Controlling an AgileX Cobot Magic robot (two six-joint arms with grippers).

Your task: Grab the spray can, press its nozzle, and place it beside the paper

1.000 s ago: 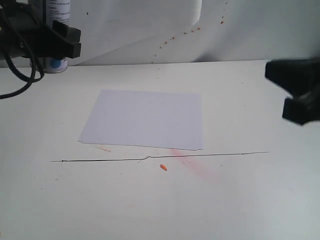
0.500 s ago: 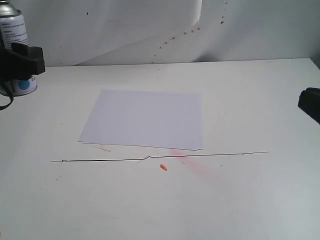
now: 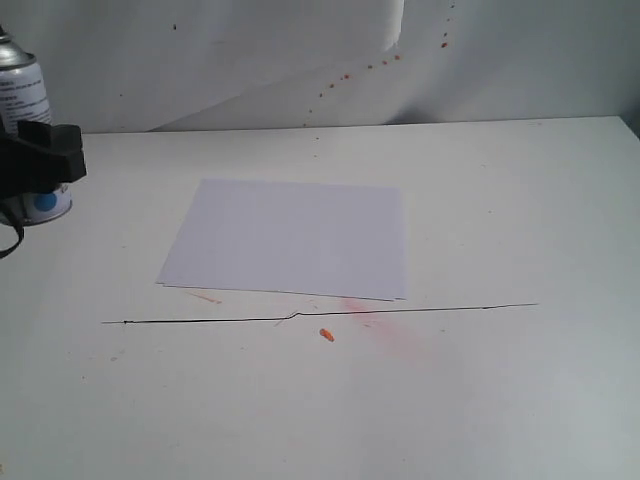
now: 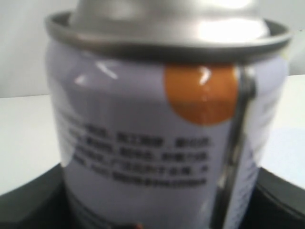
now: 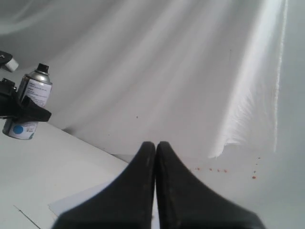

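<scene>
White table (image 3: 480, 400), white cloth backdrop (image 5: 167, 71). Left gripper (image 3: 35, 160) pinches the silver white-labelled spray can (image 3: 22, 90), upright at far left, well apart from pale rectangular paper sheet (image 3: 290, 238) mid-table. Black plastic nozzle (image 5: 43, 67) on top. Right gripper (image 5: 156, 157) fingers pressed together.

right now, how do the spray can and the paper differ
The spray can stands upright, gripped by the left claw; the paper lies flat, untouched. The can is a silver cylinder far left in the exterior view; the paper is a wide blank sheet in the middle. Both show white surfaces.
</scene>
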